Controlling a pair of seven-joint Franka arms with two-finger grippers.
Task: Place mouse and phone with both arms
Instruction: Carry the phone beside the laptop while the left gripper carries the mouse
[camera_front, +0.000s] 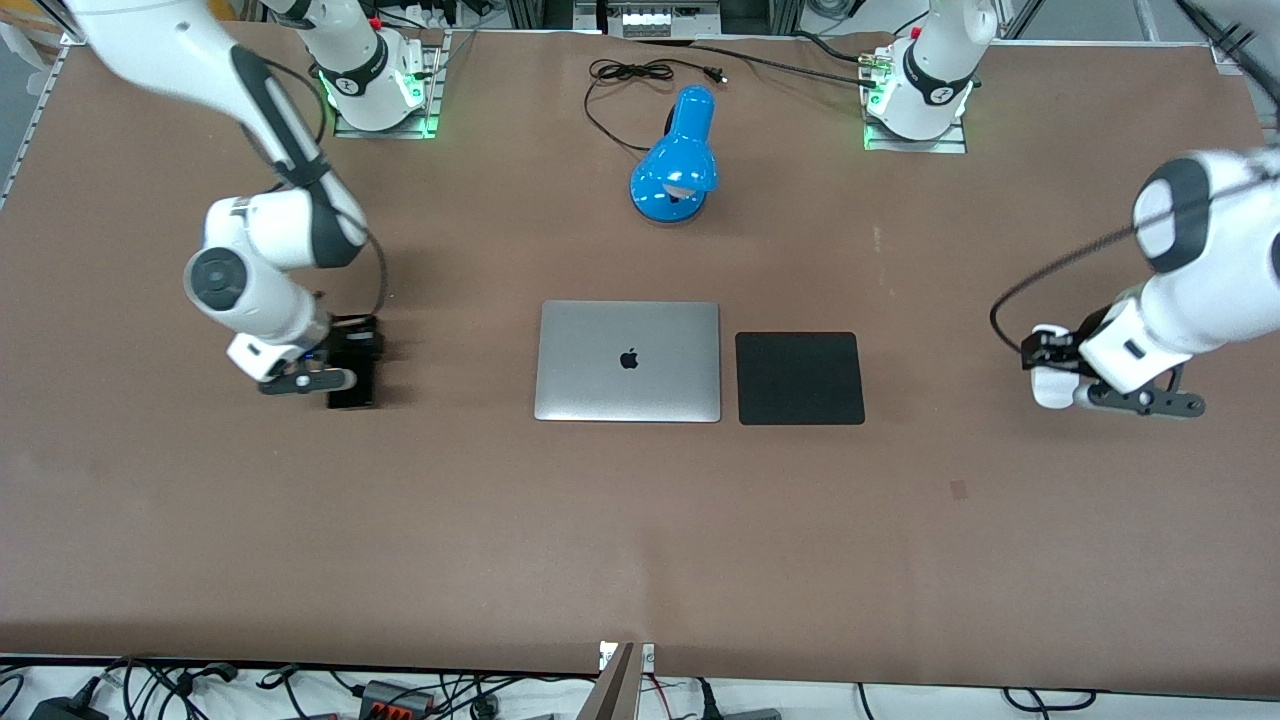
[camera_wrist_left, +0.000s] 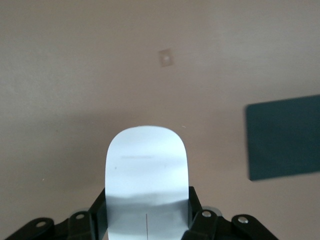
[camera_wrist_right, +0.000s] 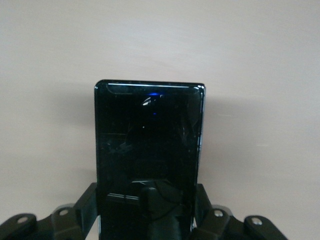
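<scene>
The white mouse (camera_front: 1050, 388) is between the fingers of my left gripper (camera_front: 1052, 368), high over the table toward the left arm's end. In the left wrist view the mouse (camera_wrist_left: 147, 160) sticks out from the gripper (camera_wrist_left: 147, 200), with a finger pressed on each side. The black phone (camera_front: 352, 385) is held by my right gripper (camera_front: 352, 350), low over the table toward the right arm's end. In the right wrist view the phone (camera_wrist_right: 149, 135) lies flat between the fingers of the gripper (camera_wrist_right: 147, 197). I cannot tell if the phone touches the table.
A closed silver laptop (camera_front: 628, 360) lies mid-table with a square black mouse pad (camera_front: 800, 378) beside it, toward the left arm's end; the pad also shows in the left wrist view (camera_wrist_left: 285, 137). A blue desk lamp (camera_front: 675, 160) with its black cord (camera_front: 630, 75) stands between the arm bases.
</scene>
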